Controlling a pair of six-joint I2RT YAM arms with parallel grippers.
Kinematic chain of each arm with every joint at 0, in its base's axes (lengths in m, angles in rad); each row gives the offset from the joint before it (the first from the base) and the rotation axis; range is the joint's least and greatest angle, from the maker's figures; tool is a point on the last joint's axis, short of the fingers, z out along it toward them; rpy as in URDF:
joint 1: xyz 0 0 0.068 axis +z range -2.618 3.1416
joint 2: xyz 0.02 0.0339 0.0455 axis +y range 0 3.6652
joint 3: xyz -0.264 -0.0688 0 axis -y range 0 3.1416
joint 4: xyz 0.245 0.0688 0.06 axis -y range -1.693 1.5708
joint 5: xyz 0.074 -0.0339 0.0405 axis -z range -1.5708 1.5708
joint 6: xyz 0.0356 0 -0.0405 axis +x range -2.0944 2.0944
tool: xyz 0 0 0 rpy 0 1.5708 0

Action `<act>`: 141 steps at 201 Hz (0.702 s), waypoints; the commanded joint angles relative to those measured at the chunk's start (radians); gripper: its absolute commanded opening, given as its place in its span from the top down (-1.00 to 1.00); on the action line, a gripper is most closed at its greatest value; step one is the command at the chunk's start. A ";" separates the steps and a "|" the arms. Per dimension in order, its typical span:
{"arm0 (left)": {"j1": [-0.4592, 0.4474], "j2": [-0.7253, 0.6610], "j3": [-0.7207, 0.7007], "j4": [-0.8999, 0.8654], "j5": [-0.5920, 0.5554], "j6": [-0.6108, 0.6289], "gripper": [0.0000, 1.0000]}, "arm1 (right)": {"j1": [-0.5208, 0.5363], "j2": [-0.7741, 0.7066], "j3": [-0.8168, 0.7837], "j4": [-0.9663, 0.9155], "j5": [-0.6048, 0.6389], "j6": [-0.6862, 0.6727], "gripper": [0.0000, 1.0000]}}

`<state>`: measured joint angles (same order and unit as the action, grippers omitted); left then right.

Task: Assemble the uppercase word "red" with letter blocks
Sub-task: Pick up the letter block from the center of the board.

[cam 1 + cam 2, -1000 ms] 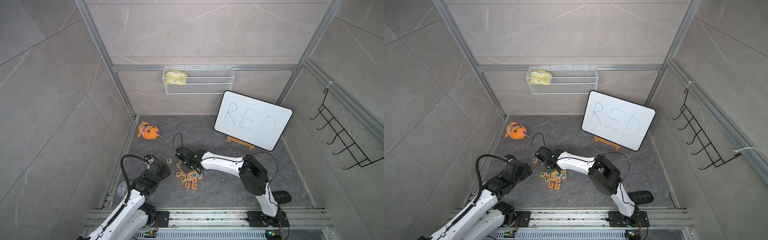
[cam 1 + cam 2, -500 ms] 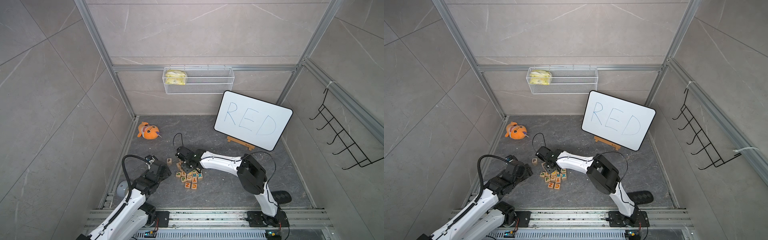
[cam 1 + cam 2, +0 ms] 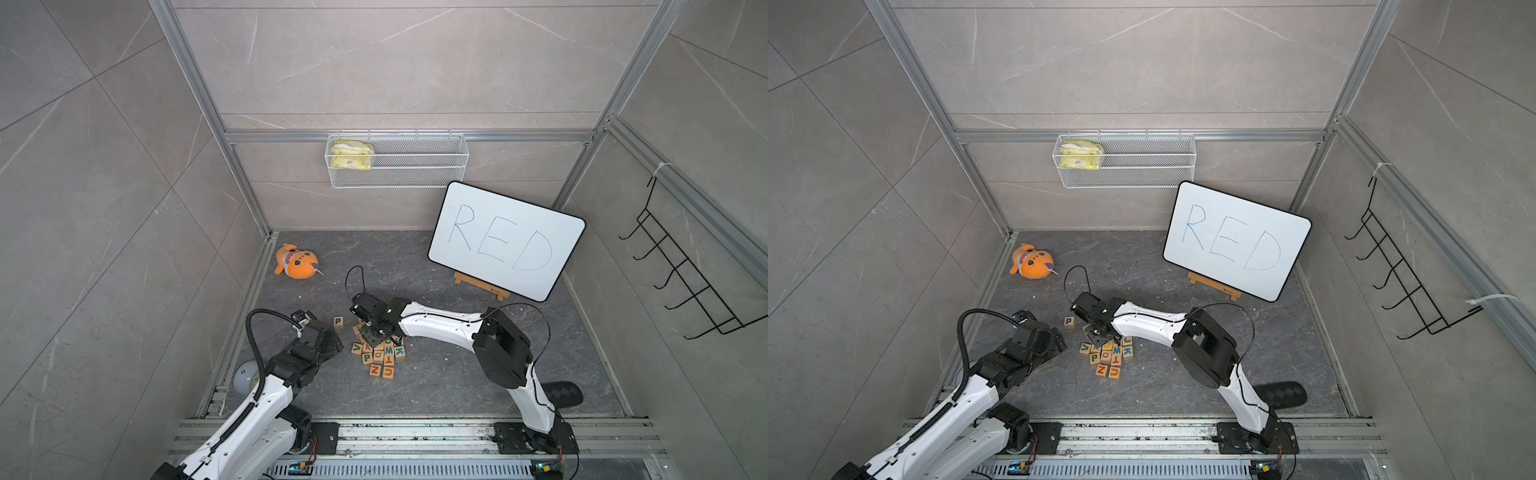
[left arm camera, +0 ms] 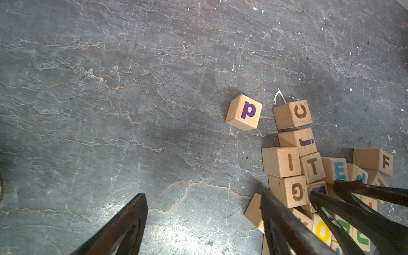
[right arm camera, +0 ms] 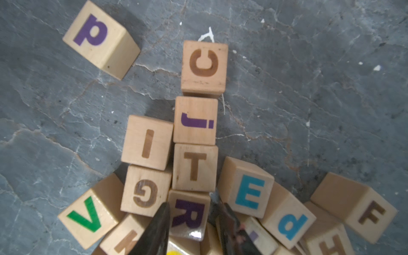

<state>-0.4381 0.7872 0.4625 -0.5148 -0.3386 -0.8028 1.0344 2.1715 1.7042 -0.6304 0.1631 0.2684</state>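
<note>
The letter blocks lie in a loose pile on the dark floor between my arms. In the right wrist view my right gripper is open around a block with a purple R; one finger is on each side of it. A block with a blue E sits just beside the R. In both top views that gripper points down into the far edge of the pile. My left gripper stands open over bare floor at the pile's left edge, holding nothing.
A lone block with a purple lowercase p lies apart, left of the pile. Blocks C, J, I, T, G, V and F surround the R. A whiteboard reading RED stands at the back right. An orange plush toy lies at the back left.
</note>
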 commanded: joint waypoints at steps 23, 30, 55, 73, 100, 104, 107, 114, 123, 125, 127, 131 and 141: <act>0.003 0.003 0.004 0.022 -0.008 0.018 -0.68 | -0.002 0.035 0.039 -0.050 -0.016 0.014 0.19; 0.004 0.004 0.004 0.023 -0.008 0.019 -0.67 | -0.002 0.037 0.039 -0.050 -0.016 0.015 0.19; 0.003 0.007 0.004 0.024 -0.009 0.018 -0.67 | -0.002 0.051 0.050 -0.060 -0.011 0.021 0.18; 0.003 0.008 0.004 0.024 -0.010 0.017 -0.67 | -0.002 0.063 0.061 -0.070 -0.013 0.028 0.18; 0.003 0.008 0.004 0.027 -0.009 0.018 -0.67 | -0.002 0.062 0.061 -0.082 0.025 0.031 0.19; 0.003 0.009 0.003 0.026 -0.011 0.018 -0.67 | -0.002 0.061 0.061 -0.084 0.029 0.031 0.19; 0.003 0.008 0.002 0.025 -0.011 0.018 -0.67 | -0.002 0.058 0.060 -0.083 0.031 0.032 0.19; 0.003 0.010 0.004 0.024 -0.011 0.019 -0.67 | -0.002 0.056 0.056 -0.084 0.033 0.032 0.20; 0.003 0.010 0.004 0.026 -0.013 0.019 -0.68 | -0.001 0.049 0.049 -0.082 0.037 0.035 0.20; 0.003 0.010 0.004 0.026 -0.013 0.019 -0.68 | -0.002 0.047 0.047 -0.081 0.038 0.036 0.20; 0.002 0.010 0.005 0.026 -0.012 0.019 -0.67 | -0.002 0.046 0.046 -0.080 0.037 0.035 0.20; 0.002 0.011 0.005 0.026 -0.011 0.019 -0.67 | -0.002 0.043 0.042 -0.077 0.038 0.035 0.21; 0.003 0.012 0.005 0.030 -0.007 0.022 -0.68 | -0.002 0.036 0.036 -0.073 0.035 0.037 0.20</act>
<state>-0.4381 0.7956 0.4625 -0.5083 -0.3389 -0.8024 1.0336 2.1979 1.7493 -0.6670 0.1734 0.2882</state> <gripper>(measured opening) 0.837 0.399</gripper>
